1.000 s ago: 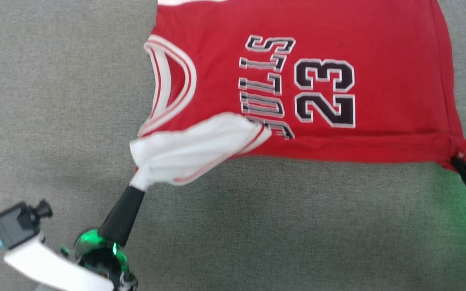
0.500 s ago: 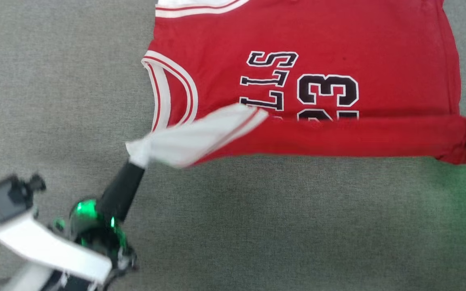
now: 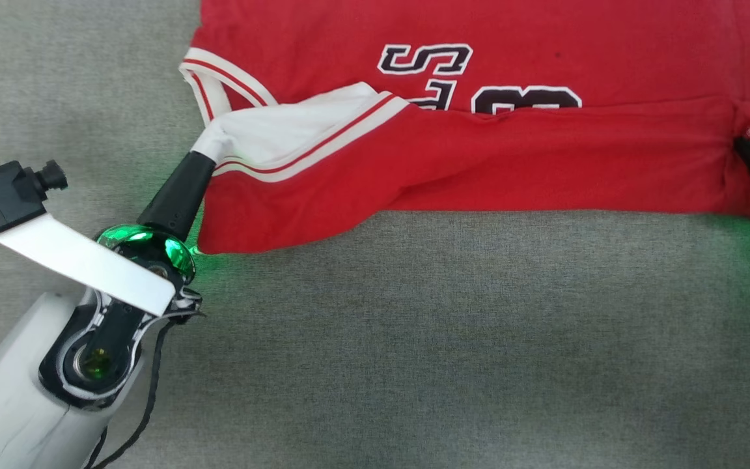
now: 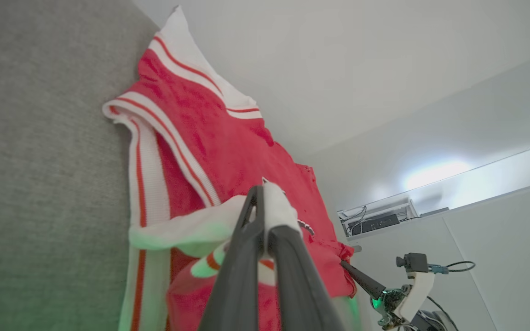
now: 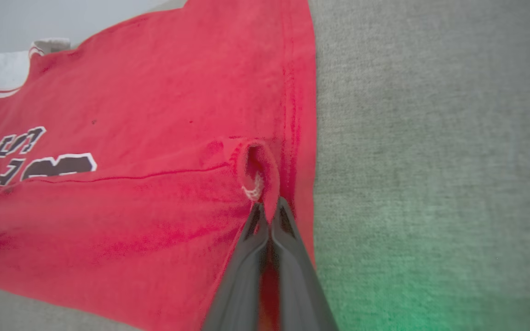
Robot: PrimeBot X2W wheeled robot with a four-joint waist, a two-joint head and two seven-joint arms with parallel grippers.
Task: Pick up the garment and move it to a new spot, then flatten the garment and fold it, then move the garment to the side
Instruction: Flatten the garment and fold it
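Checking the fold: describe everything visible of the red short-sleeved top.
The red soft-cloth top, trimmed in white with red stripes, lies on the grey felt-like surface. Its near flap doubles over, hiding part of the black lettering. The left gripper is shut on a white sleeve end, the right gripper on a hem corner.

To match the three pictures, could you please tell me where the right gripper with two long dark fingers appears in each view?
Head view: the right gripper sits at the right edge, shut on a corner of the red soft-cloth garment.
Left wrist view: the gripper is lower right, tip at the garment's far corner.
Right wrist view: it rises from bottom centre, pinching red cloth.
Shared landmark: the garment on grey fabric.
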